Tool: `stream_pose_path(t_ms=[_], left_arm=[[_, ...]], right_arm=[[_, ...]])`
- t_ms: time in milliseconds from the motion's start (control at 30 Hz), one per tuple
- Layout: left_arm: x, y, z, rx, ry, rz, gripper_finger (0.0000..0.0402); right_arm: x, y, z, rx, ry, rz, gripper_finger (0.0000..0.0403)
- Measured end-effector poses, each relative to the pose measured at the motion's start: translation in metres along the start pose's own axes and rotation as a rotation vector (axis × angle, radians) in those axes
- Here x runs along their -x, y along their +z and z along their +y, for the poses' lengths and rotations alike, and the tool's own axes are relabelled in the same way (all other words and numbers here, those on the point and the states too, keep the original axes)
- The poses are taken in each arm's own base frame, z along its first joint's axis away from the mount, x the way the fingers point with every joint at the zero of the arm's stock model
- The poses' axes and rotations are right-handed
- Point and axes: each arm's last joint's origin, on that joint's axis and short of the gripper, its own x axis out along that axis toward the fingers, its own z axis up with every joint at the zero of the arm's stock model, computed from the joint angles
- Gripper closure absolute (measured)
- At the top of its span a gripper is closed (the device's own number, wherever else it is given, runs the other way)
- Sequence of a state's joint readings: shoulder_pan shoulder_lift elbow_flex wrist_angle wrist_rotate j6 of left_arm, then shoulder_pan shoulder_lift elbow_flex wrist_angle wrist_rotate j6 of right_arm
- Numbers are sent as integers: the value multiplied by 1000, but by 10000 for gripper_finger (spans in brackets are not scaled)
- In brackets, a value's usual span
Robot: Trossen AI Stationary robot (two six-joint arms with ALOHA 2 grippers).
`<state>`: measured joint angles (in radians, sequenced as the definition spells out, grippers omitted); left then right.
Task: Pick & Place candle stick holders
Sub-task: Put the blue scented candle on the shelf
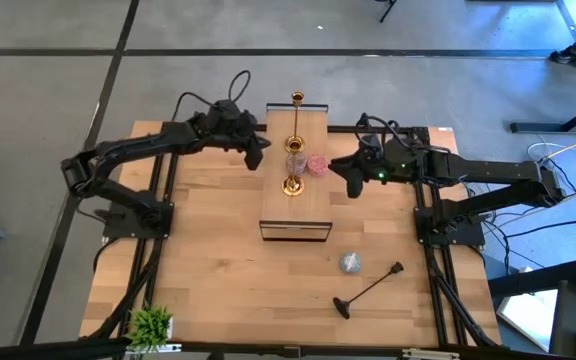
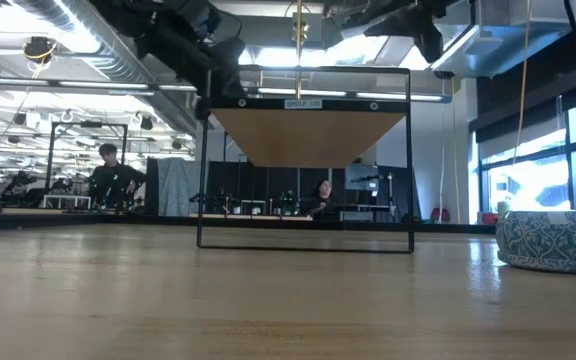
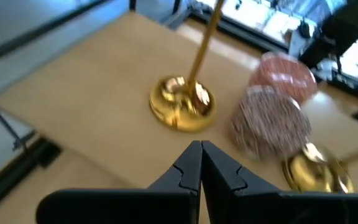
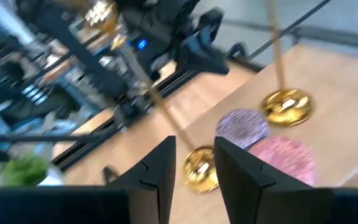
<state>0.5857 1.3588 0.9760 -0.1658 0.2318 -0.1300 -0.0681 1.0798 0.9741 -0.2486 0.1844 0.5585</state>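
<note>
Two gold candle stick holders stand by their round bases on a raised wooden plank (image 1: 298, 215): one (image 1: 291, 185) nearer the table's middle, one (image 1: 297, 98) farther back. A purplish cup (image 1: 295, 160) and a pink cup (image 1: 316, 164) sit between them. A blue cup (image 1: 350, 262) and a long black holder (image 1: 368, 292) lie on the table. My left gripper (image 1: 258, 155) is shut and hovers left of the plank, empty (image 3: 201, 165). My right gripper (image 1: 351, 185) is open and hovers right of it; a gold base (image 4: 197, 168) shows beyond its fingers (image 4: 192, 171).
The plank rests on a black wire frame (image 2: 305, 160) above the tabletop. A small green potted plant (image 1: 151, 325) stands at the near left corner. The blue cup also shows at the right of the low view (image 2: 551, 240). People stand in the room behind.
</note>
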Motion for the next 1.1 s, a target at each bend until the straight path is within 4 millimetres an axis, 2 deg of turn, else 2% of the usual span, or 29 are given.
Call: stream_pose_path(t_ms=[300,500,633,833,1100], left_arm=[[28,-13,-15,-14,-13,152,399],[46,-16,-38,46,-54,170,400],[55,-19,-60,98,-90,172,399],[59,-32,-104,133,-104,186,399],[71,-62,-166,169,-58,160,399]], right_arm=[[3,-14,8,-60,131,189,251],[9,-28,21,-41,279,347,227],[16,-41,33,-44,396,486,224],[33,-64,59,-44,493,621,228],[58,-93,79,-11,423,689,231]])
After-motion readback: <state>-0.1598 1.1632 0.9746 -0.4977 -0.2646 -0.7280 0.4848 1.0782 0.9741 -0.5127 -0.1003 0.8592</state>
